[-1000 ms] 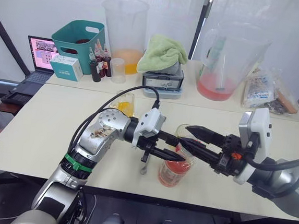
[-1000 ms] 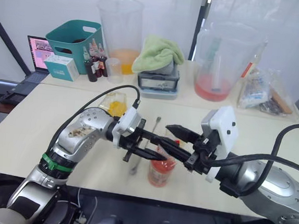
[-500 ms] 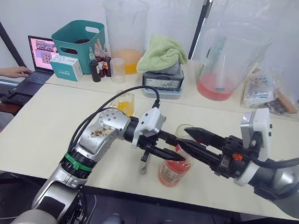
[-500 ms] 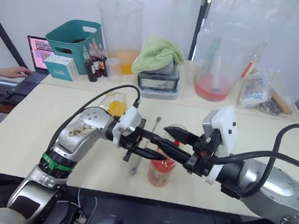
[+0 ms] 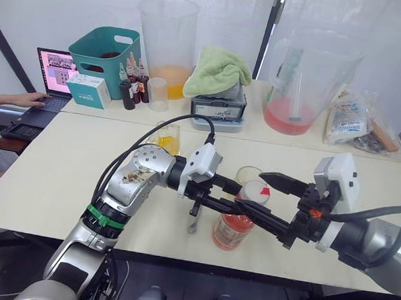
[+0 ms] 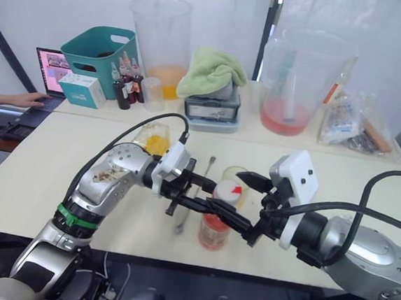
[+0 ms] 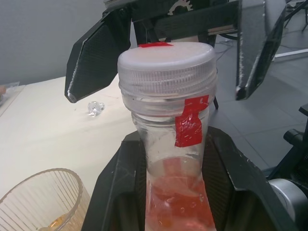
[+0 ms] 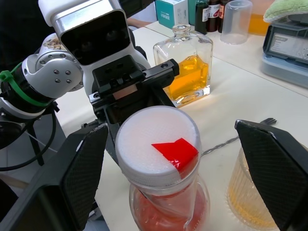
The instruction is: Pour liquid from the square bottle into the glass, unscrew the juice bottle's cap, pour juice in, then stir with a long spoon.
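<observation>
Cream table (image 5: 58, 173), white curtain behind; left tool (image 5: 233, 198) clamps the juice bottle (image 5: 233, 229), right tool (image 5: 274, 203), spread apart, still straddles the cap (image 5: 256, 192).

juice bottle (image 7: 175, 159): base cut off at 6 o'clock edge, left wrist view | glass (image 8: 252, 192): lower part cut off at 5 o'clock, right wrist view | long spoon (image 5: 194, 216): mostly hidden behind left gripper (image 5: 232, 203) | label print illegible
</observation>
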You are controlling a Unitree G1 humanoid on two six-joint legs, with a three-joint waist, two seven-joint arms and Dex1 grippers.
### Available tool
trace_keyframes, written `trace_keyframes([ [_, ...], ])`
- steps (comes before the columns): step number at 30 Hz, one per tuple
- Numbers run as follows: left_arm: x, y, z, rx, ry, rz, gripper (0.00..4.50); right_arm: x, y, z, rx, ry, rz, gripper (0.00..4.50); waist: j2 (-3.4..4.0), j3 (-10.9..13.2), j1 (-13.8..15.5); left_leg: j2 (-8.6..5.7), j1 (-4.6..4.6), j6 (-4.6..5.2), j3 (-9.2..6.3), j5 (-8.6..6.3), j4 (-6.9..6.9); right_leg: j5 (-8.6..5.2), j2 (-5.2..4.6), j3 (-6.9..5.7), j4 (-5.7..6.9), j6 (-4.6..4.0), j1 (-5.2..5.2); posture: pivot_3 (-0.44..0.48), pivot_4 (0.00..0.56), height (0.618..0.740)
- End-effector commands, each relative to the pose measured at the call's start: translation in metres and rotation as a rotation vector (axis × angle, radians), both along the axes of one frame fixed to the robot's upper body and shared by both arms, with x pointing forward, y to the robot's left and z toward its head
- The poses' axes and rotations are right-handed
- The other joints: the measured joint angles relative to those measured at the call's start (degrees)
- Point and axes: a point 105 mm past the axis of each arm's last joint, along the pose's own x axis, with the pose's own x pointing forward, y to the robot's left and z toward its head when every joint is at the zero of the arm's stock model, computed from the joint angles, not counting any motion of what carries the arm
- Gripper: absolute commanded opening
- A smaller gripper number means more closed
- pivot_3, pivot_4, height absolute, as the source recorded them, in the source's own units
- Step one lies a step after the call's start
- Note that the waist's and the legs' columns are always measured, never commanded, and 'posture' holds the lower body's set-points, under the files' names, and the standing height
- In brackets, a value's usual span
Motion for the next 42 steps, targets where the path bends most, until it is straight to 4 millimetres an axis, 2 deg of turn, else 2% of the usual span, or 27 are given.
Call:
trace_keyframes([
  [1,-0.001,-0.002,0.008,-0.017,-0.03,-0.008,1.16,-0.001,0.0,0.005,0.019,-0.03,0.0,4.47,0.0,0.0,0.0,0.0,0.0,0.0,0.0,0.0,0.0,0.0,0.0,0.0,-0.01,0.0,0.0,0.0,0.15,0.74],
  [3,-0.001,-0.002,0.008,-0.016,-0.029,-0.008,1.16,-0.001,0.001,0.005,0.028,-0.033,0.0,4.47,0.0,0.0,0.0,0.0,0.0,0.0,0.0,0.0,0.0,0.0,0.0,0.0,-0.01,0.0,0.0,0.0,0.15,0.74],
  [5,-0.001,-0.002,0.008,-0.016,-0.028,-0.007,1.16,-0.001,0.001,0.006,0.037,-0.036,0.001,3.62,0.0,0.0,0.0,0.0,0.0,0.0,0.01,0.0,0.0,0.0,0.0,0.01,-0.01,0.0,0.0,0.0,0.15,0.74],
  [11,0.0,-0.001,0.008,-0.013,-0.029,-0.005,1.16,0.0,0.001,0.009,0.057,-0.041,0.0,1.78,0.0,0.0,0.0,0.0,-0.01,0.0,0.01,0.0,0.0,0.0,0.0,0.01,-0.01,0.0,0.0,0.0,0.15,0.74],
  [15,0.0,-0.001,0.007,-0.008,-0.027,-0.005,1.16,0.002,0.001,0.012,0.065,-0.055,0.014,1.78,0.0,0.0,-0.2,0.01,0.0,0.0,0.02,0.0,-0.01,0.0,0.01,0.01,-0.02,0.0,0.0,0.0,0.15,0.74],
  [19,0.0,0.0,0.006,-0.003,-0.028,-0.008,1.16,0.006,0.005,0.015,0.037,-0.077,0.13,1.78,0.0,0.0,-0.4,0.02,0.0,0.01,0.03,0.01,-0.01,0.0,0.01,0.01,-0.05,0.0,0.0,0.0,0.15,0.74],
  [26,0.0,-0.001,0.006,0.004,-0.029,-0.019,1.16,0.02,0.009,0.013,-0.122,-0.057,0.619,1.78,0.09,0.0,-0.8,0.07,0.09,0.08,0.14,0.04,-0.05,0.0,0.05,0.01,-0.05,0.0,-0.05,0.0,0.15,0.74],
  [29,-0.001,0.0,0.006,0.01,-0.033,-0.026,1.16,0.039,0.015,0.021,-0.191,-0.051,0.801,1.78,0.11,0.1,-1.2,0.07,0.09,0.08,0.13,0.04,-0.1,0.0,0.04,0.0,-0.01,-0.01,-0.08,0.0,0.15,0.74],
  [31,-0.003,-0.001,0.006,0.011,-0.034,-0.029,1.16,0.044,0.017,0.025,-0.226,-0.021,0.898,1.78,0.18,0.1,-1.4,0.09,0.07,0.08,0.19,0.04,-0.11,0.01,0.04,0.0,-0.03,-0.01,-0.14,0.0,0.15,0.74],
  [37,-0.003,-0.001,0.006,0.008,-0.035,-0.023,1.16,0.052,0.014,0.03,-0.241,0.001,0.934,1.78,0.2,0.1,-0.3,0.0,0.04,0.07,-0.02,0.03,-0.11,0.02,-0.02,-0.1,0.32,-0.02,-0.2,0.0,0.15,0.74],
  [39,-0.004,-0.001,0.006,0.006,-0.035,-0.022,1.16,0.052,0.014,0.034,-0.217,-0.009,0.919,2.82,0.2,0.1,-0.4,-0.01,0.01,0.07,-0.06,0.03,-0.11,0.02,-0.05,-0.12,0.32,-0.02,-0.21,0.0,0.15,0.74],
  [40,-0.004,-0.001,0.006,0.006,-0.034,-0.022,1.16,0.051,0.015,0.04,-0.19,-0.023,0.897,3.0,0.2,0.1,-0.3,-0.01,0.01,0.07,-0.06,0.03,-0.11,0.02,-0.05,-0.13,0.31,-0.02,-0.21,0.0,0.15,0.74],
  [42,-0.004,-0.002,0.006,0.005,-0.034,-0.022,1.16,0.048,0.015,0.048,-0.151,-0.045,0.867,3.84,0.2,0.1,-0.3,-0.04,0.01,0.07,-0.08,0.03,-0.11,0.02,-0.07,-0.13,0.36,-0.02,-0.21,0.0,0.15,0.74],
])
